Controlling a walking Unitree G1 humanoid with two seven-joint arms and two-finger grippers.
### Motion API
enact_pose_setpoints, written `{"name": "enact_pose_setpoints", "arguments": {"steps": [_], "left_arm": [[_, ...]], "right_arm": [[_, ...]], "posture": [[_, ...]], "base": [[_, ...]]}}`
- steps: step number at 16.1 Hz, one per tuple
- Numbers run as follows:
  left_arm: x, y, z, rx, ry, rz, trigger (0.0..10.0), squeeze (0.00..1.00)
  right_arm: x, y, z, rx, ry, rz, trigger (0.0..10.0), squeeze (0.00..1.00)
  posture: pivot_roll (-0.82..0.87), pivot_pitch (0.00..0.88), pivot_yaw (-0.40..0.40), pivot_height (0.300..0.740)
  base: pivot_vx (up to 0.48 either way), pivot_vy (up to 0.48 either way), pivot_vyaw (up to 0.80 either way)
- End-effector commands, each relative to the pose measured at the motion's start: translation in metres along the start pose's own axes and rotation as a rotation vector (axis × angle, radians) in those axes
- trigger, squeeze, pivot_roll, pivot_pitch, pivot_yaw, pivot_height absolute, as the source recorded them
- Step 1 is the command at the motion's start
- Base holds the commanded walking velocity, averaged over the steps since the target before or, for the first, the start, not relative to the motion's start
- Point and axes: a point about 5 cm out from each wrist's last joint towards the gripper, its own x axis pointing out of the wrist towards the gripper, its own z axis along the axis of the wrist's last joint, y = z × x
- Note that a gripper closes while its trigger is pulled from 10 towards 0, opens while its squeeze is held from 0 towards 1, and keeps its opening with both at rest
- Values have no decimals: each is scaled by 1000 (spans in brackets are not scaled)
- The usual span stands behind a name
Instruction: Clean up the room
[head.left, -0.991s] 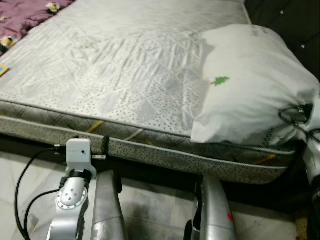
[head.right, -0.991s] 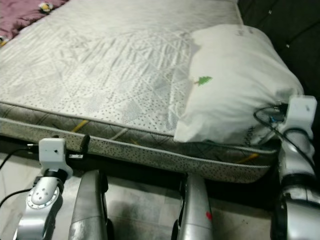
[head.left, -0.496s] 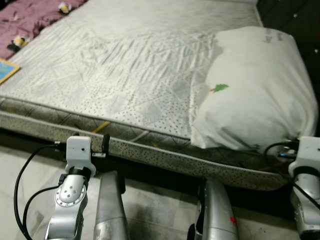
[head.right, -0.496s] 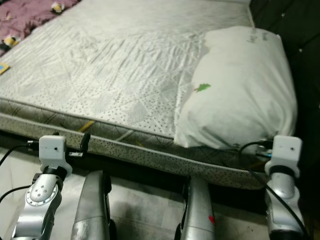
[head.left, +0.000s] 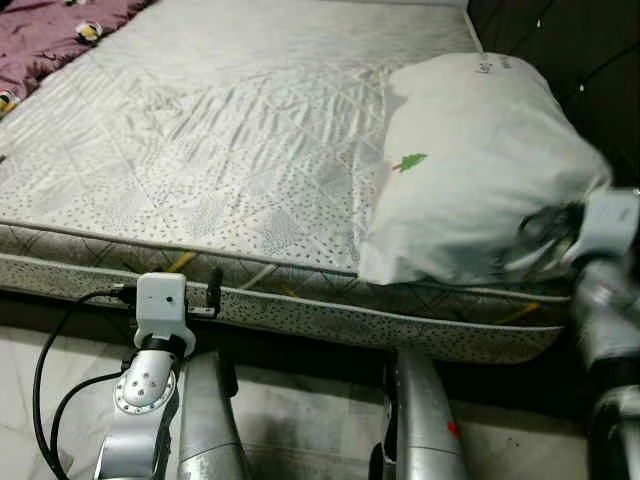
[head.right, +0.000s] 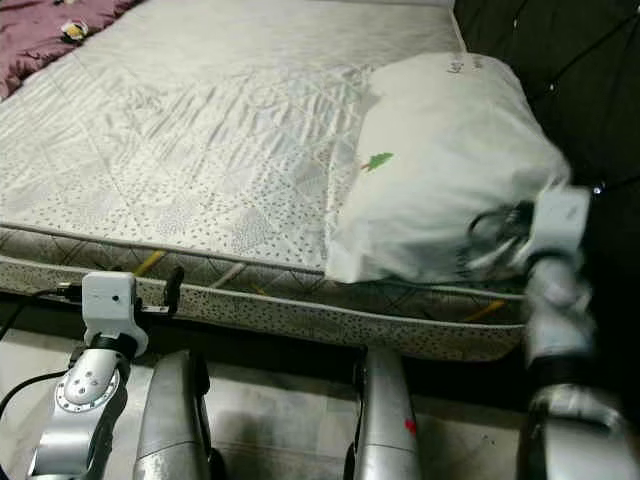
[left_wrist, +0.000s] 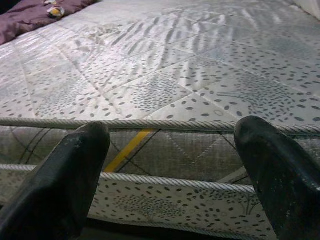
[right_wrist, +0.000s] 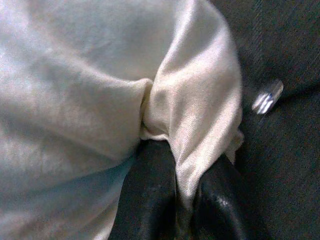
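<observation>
At the bed's right corner, the right hand pinches the pillow, apparently lengthwise along the headboard; left hand hangs slack.

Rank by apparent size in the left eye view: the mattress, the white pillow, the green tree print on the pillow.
1. mattress, largest
2. white pillow, its corner pinched in the right hand
3. green tree print, smallest
</observation>
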Motion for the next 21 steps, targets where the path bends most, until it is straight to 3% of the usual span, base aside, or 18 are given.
{"name": "enact_pose_setpoints", "arguments": {"steps": [1, 2, 4, 7, 8, 9, 10, 11, 14, 16, 19, 20, 21], "left_arm": [[0, 5, 1, 5, -3, 19, 10000, 0], [-1, 6, 0, 4, -2, 25, 10000, 0], [-1, 5, 0, 2, -1, 29, 10000, 0], [1, 2, 0, -1, -3, 22, 10000, 0], [4, 3, 1, 0, -7, 20, 10000, 0], [5, 3, 2, 1, -8, 18, 10000, 0], [6, 3, 2, 2, -9, 17, 10000, 0], [9, 3, 3, 3, -13, 16, 10000, 0], [11, 1, 4, -3, -21, 19, 10000, 0], [10, 1, 4, -10, -22, 24, 10000, 0], [10, 3, 5, -17, -28, 39, 10000, 0], [11, 4, 11, -20, -47, 50, 10000, 0], [11, 5, 12, -19, -49, 51, 10000, 0]], "right_arm": [[7, -18, 22, 9, -53, -79, 0, 0], [9, -35, 27, 5, -50, -151, 0, 0], [10, -50, 24, 9, -24, -205, 0, 0], [9, -47, 9, -11, 17, -200, 0, 0], [4, -36, -2, -4, 34, -170, 10000, 0], [2, -32, -5, -1, 41, -162, 10000, 565], [0, -27, -9, 9, 49, -146, 10000, 1000], [-7, -14, -19, 16, 64, -104, 10000, 1000], [-18, 3, -43, 33, 136, -33, 10000, 1000], [-28, -3, -57, 31, 177, -51, 10000, 1000], [-56, -10, -81, 24, 213, -83, 10000, 1000], [-75, -7, -91, 24, 206, -116, 10000, 1000], [-79, -3, -88, 15, 175, -108, 10000, 1000]], "posture": [[36, 0, -33, 483], [38, 0, -37, 483], [33, 0, -38, 483], [29, 0, -31, 483], [27, 0, -28, 483], [26, 0, -27, 483], [25, 0, -26, 483], [25, 0, -26, 483], [28, 0, -30, 483], [27, 0, -33, 483], [37, 0, -55, 483], [46, 0, -58, 483], [46, 0, -58, 483]], "base": [[0, 0, 0], [0, 0, 0], [0, 0, 0], [0, 0, 0], [0, 0, 0], [0, 0, 0], [0, 0, 0], [0, 0, 0], [0, 0, 0], [0, 0, 0], [0, 0, 0], [0, 0, 0], [0, 0, 0]]}}
